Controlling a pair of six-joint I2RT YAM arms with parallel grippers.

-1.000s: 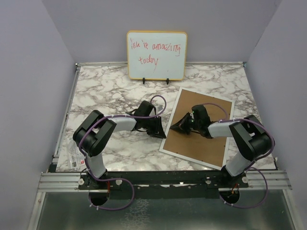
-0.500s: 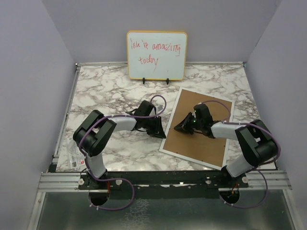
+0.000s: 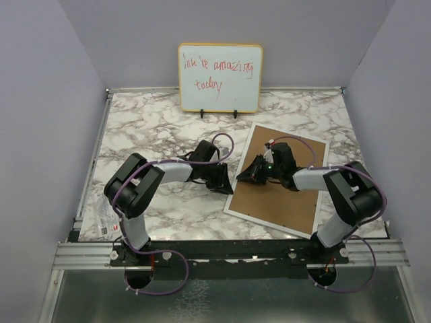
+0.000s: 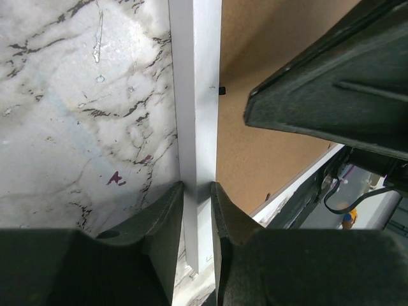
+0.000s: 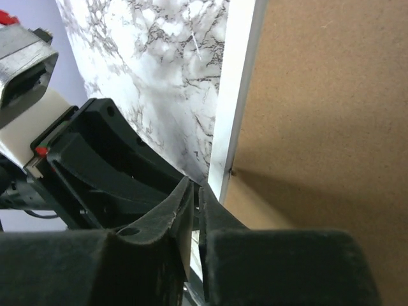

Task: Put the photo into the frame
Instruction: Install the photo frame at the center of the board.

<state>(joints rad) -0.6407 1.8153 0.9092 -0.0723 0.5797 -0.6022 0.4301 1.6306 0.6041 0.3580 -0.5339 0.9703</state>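
Observation:
The frame (image 3: 266, 224) lies face down on the right half of the marble table, thin white rim around the brown backing board (image 3: 283, 195). The photo is hidden. My left gripper (image 3: 225, 183) is shut on the frame's left rim; in the left wrist view its fingers (image 4: 197, 197) clamp the white rim (image 4: 194, 95) beside the board (image 4: 255, 146). My right gripper (image 3: 241, 176) hovers over the same left edge, jaws shut to a thin slit. In the right wrist view it (image 5: 196, 191) sits next to the rim (image 5: 239, 83) and board (image 5: 331, 127).
A wood-edged whiteboard (image 3: 220, 77) with red handwriting stands on a small stand at the back. A crumpled clear wrapper (image 3: 104, 219) lies at the table's front left edge. Purple walls close in on three sides. The two grippers are almost touching.
My right gripper has shifted slightly left over the backing board, closer to the frame's left rim and my left gripper. The left arm and the frame have not moved.

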